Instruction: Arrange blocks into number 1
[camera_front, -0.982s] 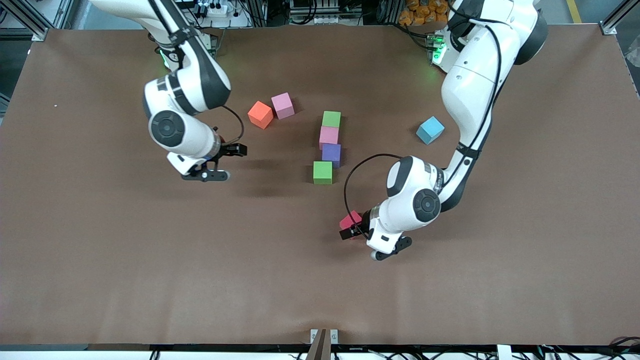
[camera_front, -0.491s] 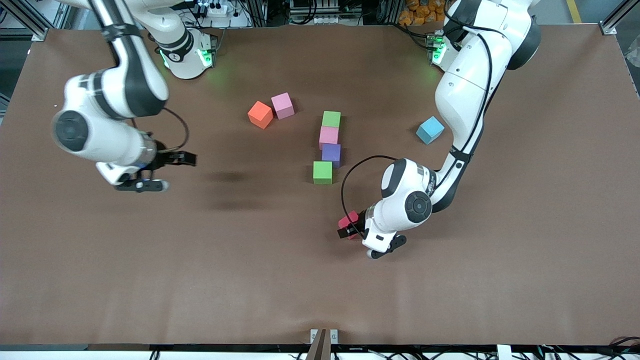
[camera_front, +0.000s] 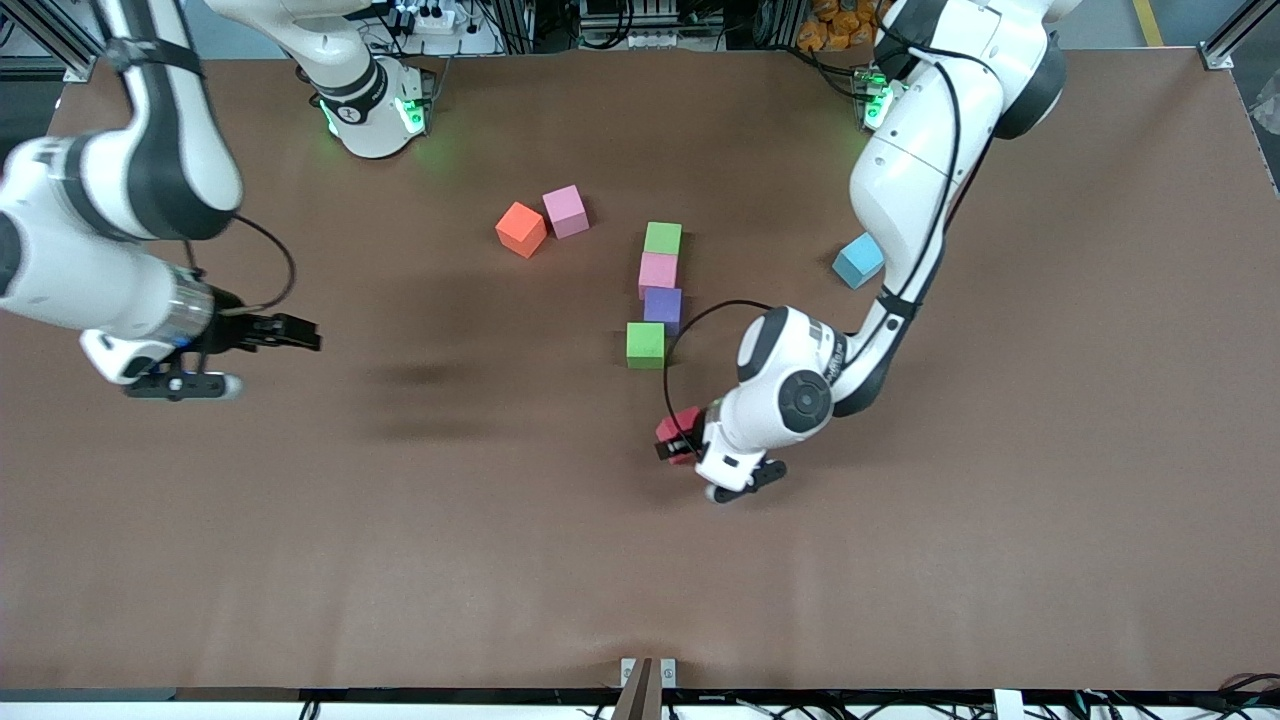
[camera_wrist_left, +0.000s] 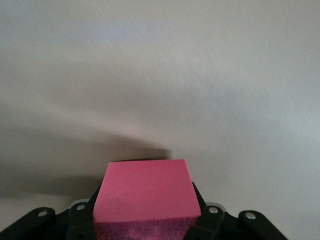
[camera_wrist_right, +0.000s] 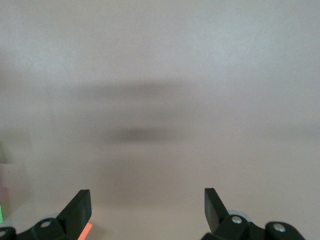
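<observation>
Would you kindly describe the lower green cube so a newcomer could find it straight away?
Find the short column of four small matte cubes mid-table. The green cube is its end nearest the front camera, touching the purple cube but stepped toward the right arm's end, unlike the aligned green cube.

The blocks (camera_front: 661, 290) looked matt, perhaps foam; the red block (camera_wrist_left: 146, 192) showed a fine grainy face. The surface (camera_front: 300, 550) was a matt brown sheet, faintly rippled. Both arms wore glossy white plastic shells; each pincer's fingers (camera_wrist_right: 80, 207) were matt black.
</observation>
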